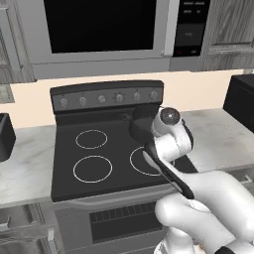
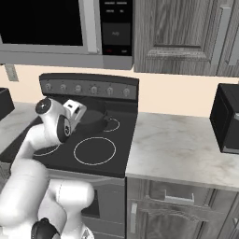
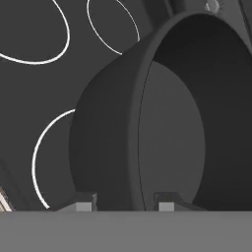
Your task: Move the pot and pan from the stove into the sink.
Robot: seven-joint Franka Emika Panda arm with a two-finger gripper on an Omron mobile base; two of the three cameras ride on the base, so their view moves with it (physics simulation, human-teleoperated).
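One pot (image 3: pixel 147 138) is in sight — wide, dark grey, standing upright on the stove (image 1: pixel 99 149). The gripper (image 3: pixel 125 202) is open around its rim, one finger (image 3: pixel 84 203) outside the wall and one inside. The glass top shows four white-ringed burners — three clear, the back right one behind the pot. One microwave (image 1: pixel 99 30) hangs above.

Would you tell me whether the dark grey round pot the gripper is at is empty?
Empty: the hand view looks into the dark grey round pot and shows a bare bottom, the gripper open across its wall.
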